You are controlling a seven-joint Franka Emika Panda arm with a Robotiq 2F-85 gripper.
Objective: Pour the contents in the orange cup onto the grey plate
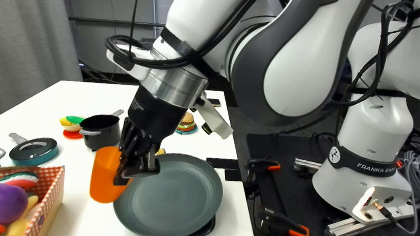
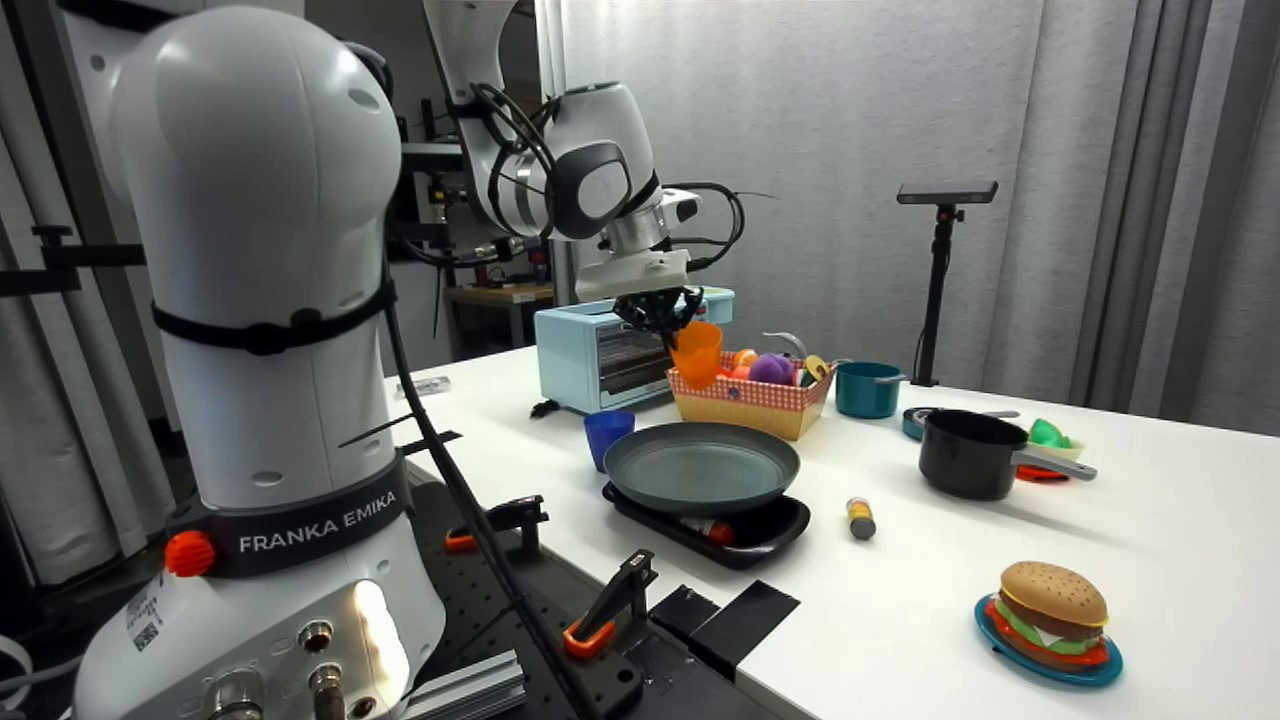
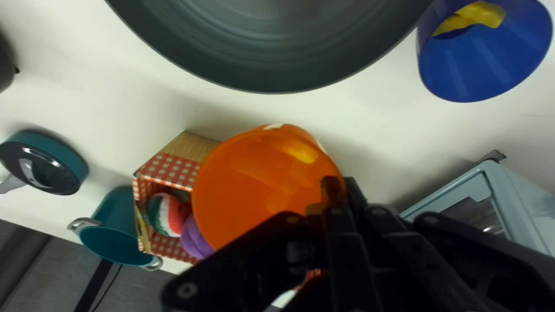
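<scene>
The orange cup (image 1: 104,173) is held in the air beside the grey plate (image 1: 177,195), slightly tilted. It also shows in an exterior view (image 2: 697,358) and in the wrist view (image 3: 256,186). My gripper (image 3: 344,190) is shut on the cup's wall, with one finger inside and one outside. It also shows in both exterior views (image 1: 127,174) (image 2: 672,330). The contents (image 3: 302,151) show as a yellow piece in the cup; how many there are is unclear. The plate (image 2: 700,470) rests on a black tray (image 2: 770,530), and its visible surface is bare.
A blue cup (image 3: 485,65) with yellow pieces inside stands close to the plate. A checked basket (image 2: 750,405) of toy food and a light blue toaster oven (image 2: 575,360) stand behind. A black pot (image 2: 965,465), small bottle (image 2: 860,518) and toy burger (image 2: 1050,620) are also on the table.
</scene>
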